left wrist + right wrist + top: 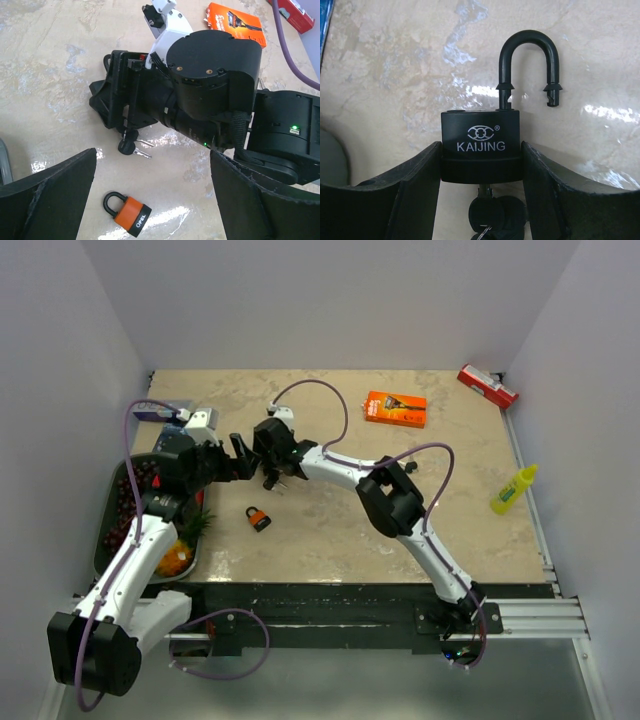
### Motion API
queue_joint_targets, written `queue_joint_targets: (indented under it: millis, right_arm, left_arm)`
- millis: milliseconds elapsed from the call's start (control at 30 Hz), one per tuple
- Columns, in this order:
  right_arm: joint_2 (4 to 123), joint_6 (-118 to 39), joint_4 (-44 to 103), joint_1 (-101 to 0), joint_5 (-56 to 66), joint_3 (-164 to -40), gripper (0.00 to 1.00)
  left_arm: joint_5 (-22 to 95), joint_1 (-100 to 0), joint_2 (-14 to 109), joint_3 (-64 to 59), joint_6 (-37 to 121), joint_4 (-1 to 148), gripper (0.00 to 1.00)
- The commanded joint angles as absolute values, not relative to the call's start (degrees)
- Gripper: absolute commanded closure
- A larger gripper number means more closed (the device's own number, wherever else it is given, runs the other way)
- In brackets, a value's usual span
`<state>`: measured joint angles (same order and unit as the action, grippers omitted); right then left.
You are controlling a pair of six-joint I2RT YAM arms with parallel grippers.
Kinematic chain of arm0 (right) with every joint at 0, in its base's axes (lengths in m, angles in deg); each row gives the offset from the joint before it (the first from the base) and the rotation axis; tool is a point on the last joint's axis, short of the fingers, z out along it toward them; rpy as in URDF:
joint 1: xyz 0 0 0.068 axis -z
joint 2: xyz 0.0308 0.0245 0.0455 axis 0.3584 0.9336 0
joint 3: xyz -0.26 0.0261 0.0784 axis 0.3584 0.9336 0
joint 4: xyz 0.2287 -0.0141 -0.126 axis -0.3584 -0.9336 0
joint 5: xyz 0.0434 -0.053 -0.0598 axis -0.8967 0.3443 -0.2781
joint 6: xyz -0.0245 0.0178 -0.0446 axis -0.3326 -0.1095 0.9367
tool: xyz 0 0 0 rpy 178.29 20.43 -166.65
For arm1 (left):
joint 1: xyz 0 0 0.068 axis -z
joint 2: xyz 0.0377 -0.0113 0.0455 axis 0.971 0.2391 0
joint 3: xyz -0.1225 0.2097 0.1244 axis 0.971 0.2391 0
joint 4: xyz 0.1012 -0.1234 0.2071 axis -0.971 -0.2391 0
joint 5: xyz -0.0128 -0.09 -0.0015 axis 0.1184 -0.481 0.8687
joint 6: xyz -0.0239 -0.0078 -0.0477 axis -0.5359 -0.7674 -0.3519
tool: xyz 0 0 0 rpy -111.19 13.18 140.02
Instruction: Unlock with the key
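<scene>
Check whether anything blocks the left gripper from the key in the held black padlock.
Nothing visible does. The open left gripper faces the key hanging under the black padlock; the orange padlock lies on the table, off that line.

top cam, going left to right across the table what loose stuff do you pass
fruit tray → orange padlock → orange box → yellow bottle. Left out, since they overlap these: blue box, red box, held black padlock.
</scene>
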<state>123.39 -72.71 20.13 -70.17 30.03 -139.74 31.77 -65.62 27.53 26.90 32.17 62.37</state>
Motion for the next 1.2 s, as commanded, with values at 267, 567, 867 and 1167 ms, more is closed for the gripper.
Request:
queue_joint_targets:
  millis: [267, 567, 867, 1167]
  right_arm:
    - [119.1, -69.9, 23.7, -70.0, 26.8, -141.6, 0.21]
    - [101.5, -67.5, 31.7, -64.3, 21.4, -122.5, 0.21]
    - [83.0, -62.2, 26.3, -47.4, 22.6, -99.0, 0.25]
    - [78.4, -54.2, 18.6, -33.1, 23.6, -90.3, 0.32]
  left_arm:
    - [32.5, -66.7, 26.1, 25.5, 32.4, 63.2, 0.01]
    - [33.1, -66.7, 24.2, 26.0, 33.3, 64.1, 0.01]
    - [30.7, -66.7, 24.5, 26.4, 33.6, 65.0, 0.01]
    - [24.0, -66.7, 25.7, 27.2, 34.6, 67.7, 0.01]
